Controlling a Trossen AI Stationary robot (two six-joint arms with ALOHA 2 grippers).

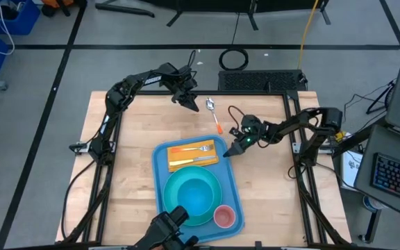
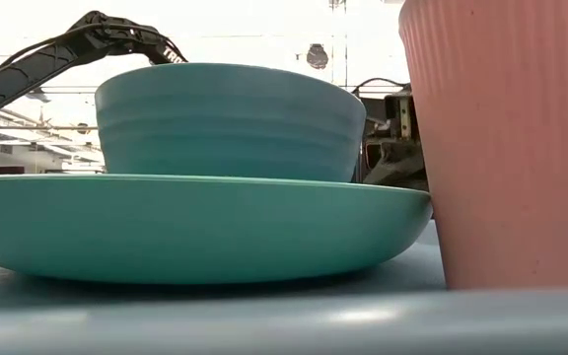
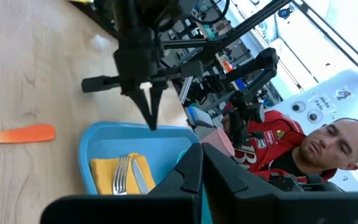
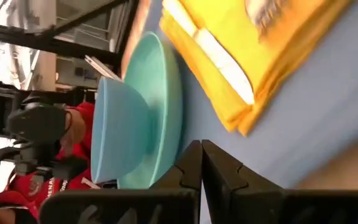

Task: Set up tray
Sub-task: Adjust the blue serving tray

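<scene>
One light-blue tray lies on the wooden table, toward its near edge at the middle, long side running away from the camera in the high view.
One round turquoise plate sits on the near half of the tray, carrying one turquoise bowl at its centre.
One folded yellow napkin lies across the far end of the tray, with a fork and a knife laid on top.
One pink ribbed cup stands on the tray's near right corner, just beside the plate.
One spoon with an orange handle lies on bare table just beyond the tray's far right corner.
Left gripper: fingers pressed together, holding nothing, above the table just left of the spoon.
Right gripper: fingers pressed together, holding nothing, tip at the tray's far right corner.
One person in red is visible past the table in the left wrist view.
</scene>
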